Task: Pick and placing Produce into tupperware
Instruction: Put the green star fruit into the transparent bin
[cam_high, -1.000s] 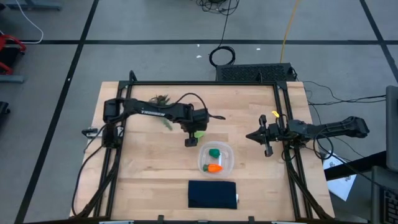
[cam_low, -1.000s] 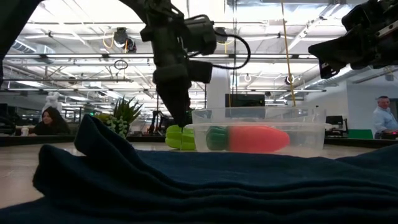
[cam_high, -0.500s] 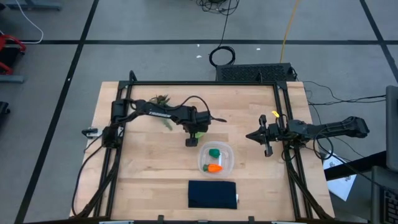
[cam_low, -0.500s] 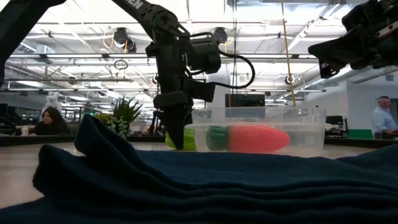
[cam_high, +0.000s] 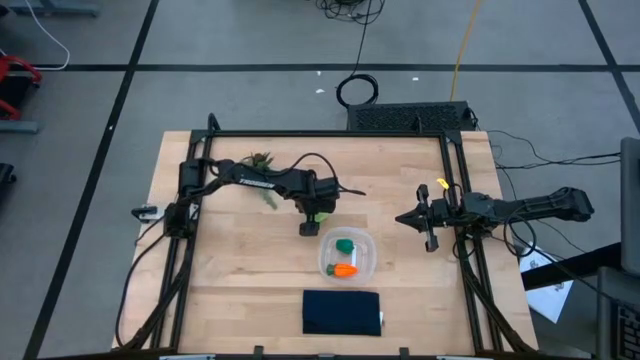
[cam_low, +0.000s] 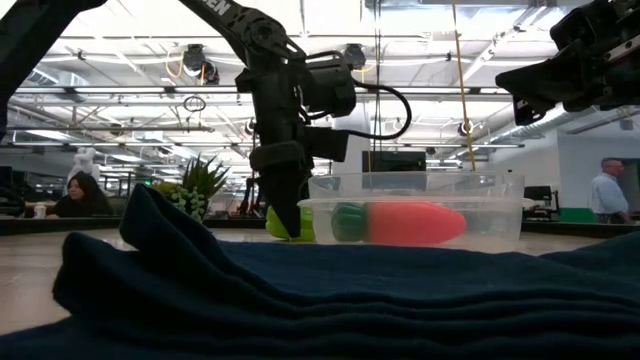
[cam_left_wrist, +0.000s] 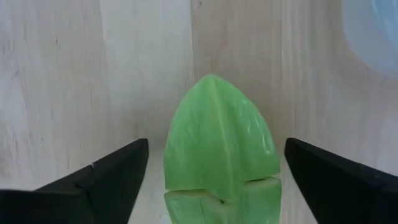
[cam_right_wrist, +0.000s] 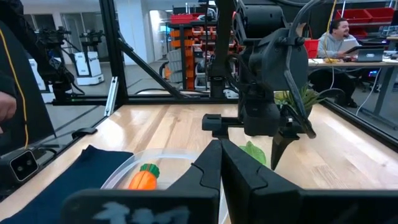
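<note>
The left end effector (cam_high: 310, 222) is down at the wooden surface (cam_high: 230, 270), its two fingers (cam_left_wrist: 112, 177) spread wide to either side of the lime-green piece (cam_left_wrist: 217, 146), with a clear gap on both sides and nothing gripped yet. That piece lies on the wood just beyond the far-left corner of the tupperware (cam_high: 366, 262), near it but outside it. So the step in hand looks like the pick of the last loose piece: the dark green lump (cam_high: 345, 244) and the orange carrot (cam_high: 344, 270) already sit inside the clear container.

What the next move seems to call for is a squeeze across the piece's rounded flanks, a lift high enough to clear the container's wall, then a short carry toward the near right and a drop over the free part of the tub. The piece tapers to a point, so I'd guess it could slip out if pinched too near the tip.

The right end effector (cam_high: 428, 222) waits over the right side of the surface, well apart from the tub, fingers pressed together on nothing. A leafy sprig (cam_high: 262, 160) lies at the far left, and a dark navy cloth (cam_high: 341, 312) sits on the near side of the container; neither lies on the short path. The container's wall is the only real obstacle. People sit at desks in the room behind.
</note>
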